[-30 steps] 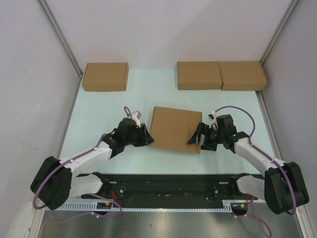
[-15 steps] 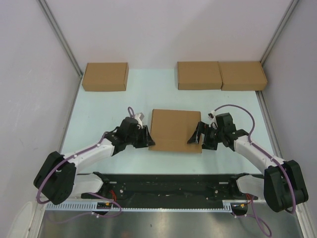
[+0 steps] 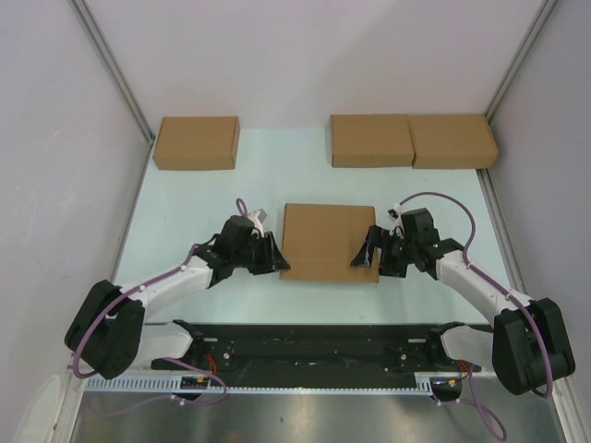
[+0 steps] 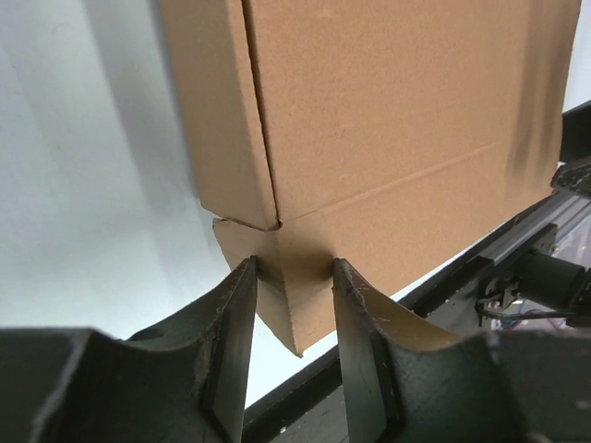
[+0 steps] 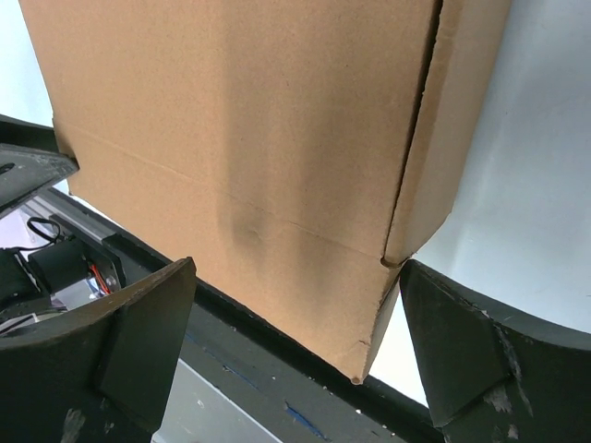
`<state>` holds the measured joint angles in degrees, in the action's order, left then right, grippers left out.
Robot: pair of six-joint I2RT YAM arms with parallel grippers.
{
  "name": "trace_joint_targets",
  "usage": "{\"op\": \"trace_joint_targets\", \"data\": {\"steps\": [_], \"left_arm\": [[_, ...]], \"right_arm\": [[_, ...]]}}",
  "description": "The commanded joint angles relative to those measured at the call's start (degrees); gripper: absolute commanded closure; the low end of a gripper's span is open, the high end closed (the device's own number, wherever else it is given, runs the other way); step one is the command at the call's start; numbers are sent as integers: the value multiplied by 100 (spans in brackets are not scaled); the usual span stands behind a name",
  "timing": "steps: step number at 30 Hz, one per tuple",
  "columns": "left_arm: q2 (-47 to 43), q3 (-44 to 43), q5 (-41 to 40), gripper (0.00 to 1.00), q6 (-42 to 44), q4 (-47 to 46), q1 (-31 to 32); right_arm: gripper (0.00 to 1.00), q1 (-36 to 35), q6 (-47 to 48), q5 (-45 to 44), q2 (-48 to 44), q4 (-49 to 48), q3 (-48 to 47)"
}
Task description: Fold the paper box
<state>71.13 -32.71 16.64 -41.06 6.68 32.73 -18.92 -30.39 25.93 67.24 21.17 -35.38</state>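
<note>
Plain brown corrugated-cardboard paper box point(image 3: 328, 240), lid down but front flap not tucked in, lies flat mid-way across the pale table point(image 3: 185, 208)

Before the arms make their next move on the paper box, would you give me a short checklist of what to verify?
1. Paper box lies fully closed between the arms: not ok, its front flap is still untucked.
2. Left fingers flank its near-left corner: ok.
3. Left fingers actually clamp that corner: cannot tell.
4. Corner flap tucked flush: not ok, it juts out between the fingers.
5. Right fingers open wide around the near-right corner: ok.
6. Three other boxes at the far edge, away from both arms: ok.
</note>
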Motion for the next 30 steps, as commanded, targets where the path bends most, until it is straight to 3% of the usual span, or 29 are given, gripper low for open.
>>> {"op": "trace_joint_targets", "data": {"steps": [1,15,30], "left_arm": [[-12,133,655,59,-385,-641,-82],[6,862,630,60,-860,-2091,-109],[-276,880,-161,59,-271,-1784,-109]], "right_arm": [[5,-121,-19,272,17,-148,-286],[5,-209,16,70,-27,-148,-286],[6,-411,148,-519,-273,-139,-277]]}}
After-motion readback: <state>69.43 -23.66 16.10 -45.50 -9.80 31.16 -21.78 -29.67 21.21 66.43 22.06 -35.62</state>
